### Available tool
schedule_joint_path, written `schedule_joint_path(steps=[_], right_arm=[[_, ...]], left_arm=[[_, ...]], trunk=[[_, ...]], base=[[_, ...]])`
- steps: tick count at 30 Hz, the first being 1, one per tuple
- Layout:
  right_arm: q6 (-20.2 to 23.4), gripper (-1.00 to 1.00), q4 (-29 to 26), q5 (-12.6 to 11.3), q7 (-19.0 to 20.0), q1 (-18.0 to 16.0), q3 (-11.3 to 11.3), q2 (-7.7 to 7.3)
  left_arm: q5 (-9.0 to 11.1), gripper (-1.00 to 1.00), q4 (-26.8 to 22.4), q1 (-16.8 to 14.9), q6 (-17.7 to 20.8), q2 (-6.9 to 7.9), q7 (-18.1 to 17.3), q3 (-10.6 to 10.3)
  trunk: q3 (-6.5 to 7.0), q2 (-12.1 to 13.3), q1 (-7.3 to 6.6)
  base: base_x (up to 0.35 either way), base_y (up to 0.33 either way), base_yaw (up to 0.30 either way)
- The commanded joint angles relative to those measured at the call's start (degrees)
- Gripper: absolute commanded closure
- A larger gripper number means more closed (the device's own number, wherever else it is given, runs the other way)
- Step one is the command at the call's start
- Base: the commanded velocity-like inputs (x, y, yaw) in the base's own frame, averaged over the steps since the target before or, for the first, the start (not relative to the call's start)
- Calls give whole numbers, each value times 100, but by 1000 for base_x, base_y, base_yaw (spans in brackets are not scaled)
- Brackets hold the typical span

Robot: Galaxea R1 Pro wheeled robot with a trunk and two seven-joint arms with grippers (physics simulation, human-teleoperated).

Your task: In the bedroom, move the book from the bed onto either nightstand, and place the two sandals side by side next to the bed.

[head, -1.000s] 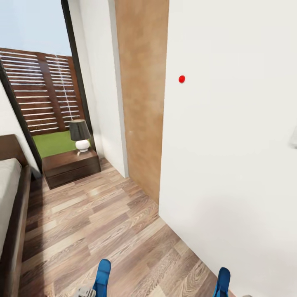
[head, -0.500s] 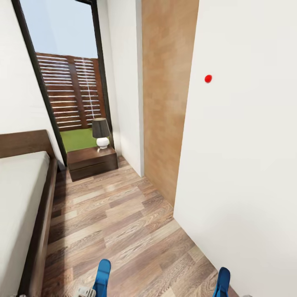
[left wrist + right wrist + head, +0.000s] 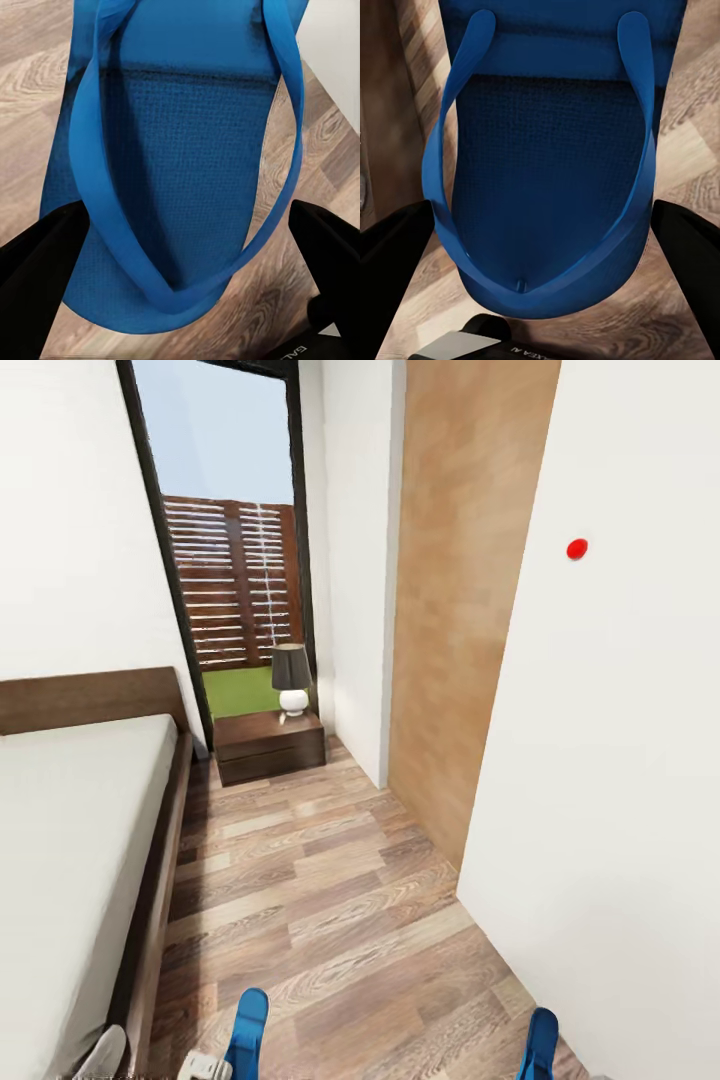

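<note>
Each gripper is pinching one blue sandal, left sandal (image 3: 247, 1028) at the bottom left of the head view, right sandal (image 3: 541, 1040) at the bottom right, so I'd just lower both flat, side by side, on the floor (image 3: 330, 880) right beside the bed (image 3: 80, 800) at the left edge.

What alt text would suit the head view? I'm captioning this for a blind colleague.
Two blue sandals, the left sandal and right sandal, poke up at the bottom edge above a wood-plank floor. The bed lies on the left; a nightstand carrying a lamp stands by the window.
</note>
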Motion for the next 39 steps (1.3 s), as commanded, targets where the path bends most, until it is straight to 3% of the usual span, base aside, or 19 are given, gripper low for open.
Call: schedule_joint_path(steps=[1,9,31,39], right_arm=[[29,100,-1,1,24,-1,-35,-1],[29,100,-1,1,24,-2,-35,-1],[29,100,-1,1,24,-2,-35,-1],[29,100,-1,1,24,-2,-35,1]], left_arm=[[-59,100,5,-6,-30,2,-7,51],[-59,100,4,-7,-30,-1,-6,51],[-59,100,5,-3,-30,-4,1,46],[-59,100,5,-3,-30,-4,1,42]], trunk=[[-6,-3,0],[-6,-3,0],[-6,-3,0],[-6,-3,0]], base=[[0,0,246],[34,0,143],[309,0,21],[78,0,141]])
